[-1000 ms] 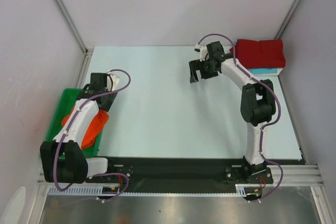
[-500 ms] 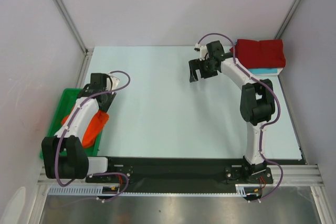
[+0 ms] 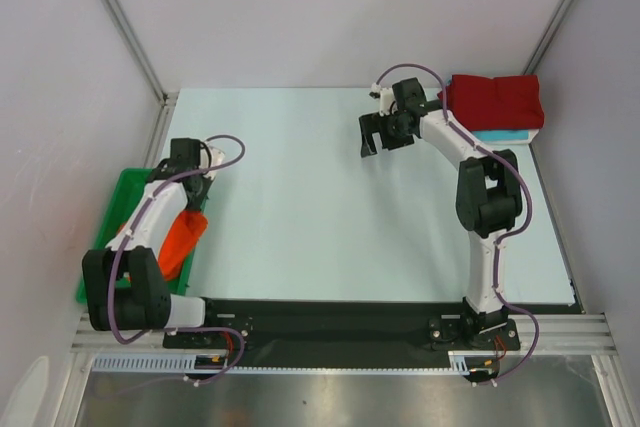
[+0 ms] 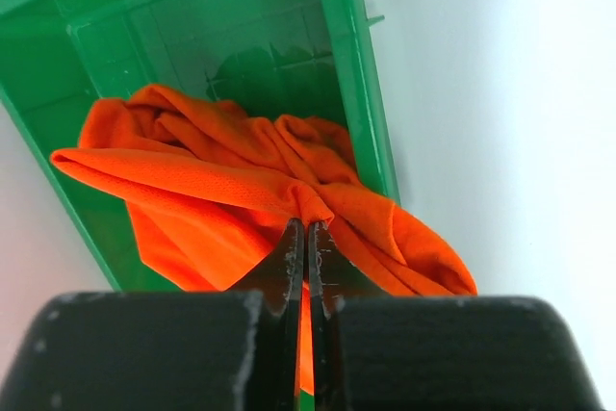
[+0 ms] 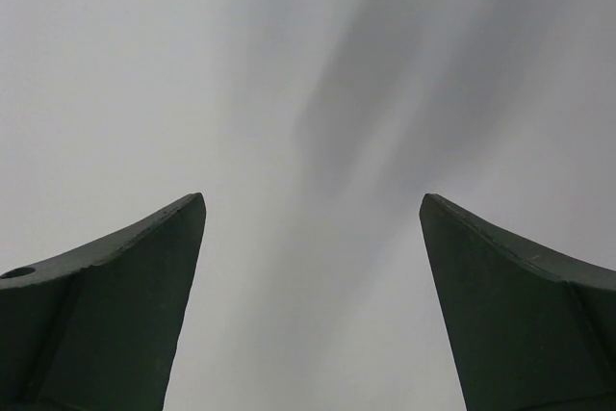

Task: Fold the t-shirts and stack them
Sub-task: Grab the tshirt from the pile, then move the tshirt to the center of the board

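Orange t-shirt (image 4: 212,180), bunched in green tray (image 4: 339,55), gripped by closed left fingers (image 4: 292,271); right fingers (image 5: 125,315) wide open above desk (image 3: 300,197).

Green plastic tray (image 4: 348,74) with a ribbed floor, at the left edge of a pale table (image 3: 320,207). Plain white walls (image 3: 330,17) behind, with grey metal corner posts (image 3: 120,19).

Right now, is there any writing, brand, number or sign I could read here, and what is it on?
None can be read.
The orange t-shirt, green tray, dark red t-shirt and table show no print.
Any marks on the arm bases are too small to tell.
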`<state>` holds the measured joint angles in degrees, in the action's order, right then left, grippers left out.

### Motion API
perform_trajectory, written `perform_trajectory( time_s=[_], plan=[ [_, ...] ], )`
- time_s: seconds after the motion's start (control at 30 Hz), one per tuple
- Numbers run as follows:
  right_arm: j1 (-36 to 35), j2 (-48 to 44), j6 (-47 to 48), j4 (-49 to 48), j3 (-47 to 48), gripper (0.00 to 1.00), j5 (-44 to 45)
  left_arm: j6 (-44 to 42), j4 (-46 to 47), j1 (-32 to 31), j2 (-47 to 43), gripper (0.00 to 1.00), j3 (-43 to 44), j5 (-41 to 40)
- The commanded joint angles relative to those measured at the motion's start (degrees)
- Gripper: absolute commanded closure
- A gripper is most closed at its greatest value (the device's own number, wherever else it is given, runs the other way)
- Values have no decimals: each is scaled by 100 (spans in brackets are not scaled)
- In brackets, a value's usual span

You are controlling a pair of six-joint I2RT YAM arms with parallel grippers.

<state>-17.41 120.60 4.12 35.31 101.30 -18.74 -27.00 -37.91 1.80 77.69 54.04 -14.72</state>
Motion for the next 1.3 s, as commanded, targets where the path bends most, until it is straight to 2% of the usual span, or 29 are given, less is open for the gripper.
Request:
perform_trajectory(
  time_s=[0.0,0.23,0.27,0.43,0.57,0.77,0.9,0.97,1.13,1.27],
  plan=[
    [-8,60,54,-59,312,0,-50,177,187,39,-456,100,458,153],
    [9,183,1,-51,461,0,-191,398,118,-118,-1221,99,1415,409],
    [1,201,-8,-42,487,0,-217,432,65,-127,-1221,100,1773,400],
    [9,289,62,-33,628,0,-218,512,-172,-435,-634,100,3382,601],
    [27,237,159,11,672,0,-165,258,-208,-926,61,100,5251,786],
    [167,-53,168,-147,663,0,433,-217,266,-2288,965,99,7055,558],
    [422,-141,177,-112,655,0,406,-611,766,-3131,1318,99,7682,225],
    [519,-194,186,-103,620,0,389,-858,1205,-3343,1398,100,7945,92],
    [878,-317,186,-138,514,0,450,-1754,2496,-4073,1494,100,8017,294],
    [1168,-370,230,-147,575,0,486,-2107,2859,-4495,1705,99,8200,636]
  ],
)
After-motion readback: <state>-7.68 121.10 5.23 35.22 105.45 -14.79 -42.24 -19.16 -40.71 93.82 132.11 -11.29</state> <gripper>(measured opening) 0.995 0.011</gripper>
